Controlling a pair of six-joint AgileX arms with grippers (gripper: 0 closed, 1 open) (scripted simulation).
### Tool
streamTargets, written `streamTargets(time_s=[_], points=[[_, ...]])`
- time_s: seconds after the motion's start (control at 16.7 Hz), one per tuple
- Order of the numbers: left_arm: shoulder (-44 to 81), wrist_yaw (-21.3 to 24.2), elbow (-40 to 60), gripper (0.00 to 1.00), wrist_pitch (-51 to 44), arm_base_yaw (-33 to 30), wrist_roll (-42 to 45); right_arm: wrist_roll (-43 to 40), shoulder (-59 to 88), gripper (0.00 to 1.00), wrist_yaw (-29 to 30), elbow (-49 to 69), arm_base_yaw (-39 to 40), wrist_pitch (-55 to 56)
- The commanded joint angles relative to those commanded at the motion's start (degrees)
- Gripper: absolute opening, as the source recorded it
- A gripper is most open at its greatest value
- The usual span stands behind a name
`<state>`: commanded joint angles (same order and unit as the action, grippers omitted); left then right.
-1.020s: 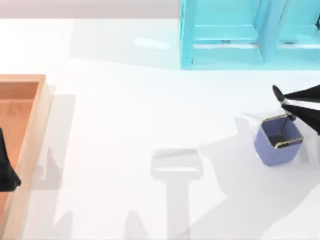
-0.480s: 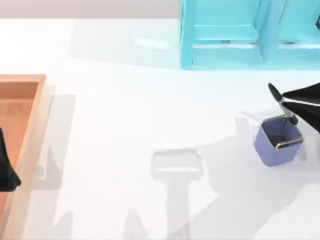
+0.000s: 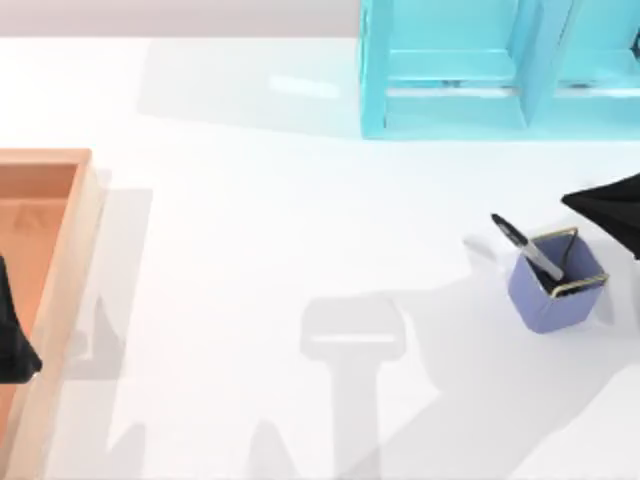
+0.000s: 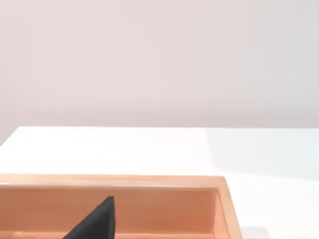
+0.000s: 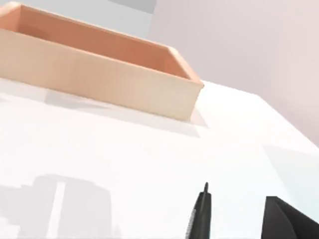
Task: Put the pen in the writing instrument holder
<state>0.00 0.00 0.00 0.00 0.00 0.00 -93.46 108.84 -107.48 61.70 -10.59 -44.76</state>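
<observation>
At the surface's left edge my left tool (image 3: 18,350) sits parked over the wooden tray (image 3: 60,170); whether its fingers are open I cannot tell. Near the right edge, the pen (image 3: 530,250) stands tilted in the blue cup (image 3: 556,290), its cap end leaning out over the rim. My right tool (image 3: 605,205), just beside it, holds nothing now; a second ago it gripped the pen above the cup. Placement looks done; next it should retreat without touching the pen.

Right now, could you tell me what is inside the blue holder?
The pen stands tilted in the writing instrument holder, its upper end leaning out over the rim; its lower end is hidden inside.
</observation>
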Motion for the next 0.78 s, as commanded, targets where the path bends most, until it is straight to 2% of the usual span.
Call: streamTargets(time_s=[0.66,0.78], points=[[0.0,0.0,0.0,1.0,0.0,0.0,0.0,0.0,0.0,0.98,0.0,0.0,0.0,0.0],[0.0,0.0,0.0,1.0,0.0,0.0,0.0,0.0,0.0,1.0,0.0,0.0,0.0,0.0]])
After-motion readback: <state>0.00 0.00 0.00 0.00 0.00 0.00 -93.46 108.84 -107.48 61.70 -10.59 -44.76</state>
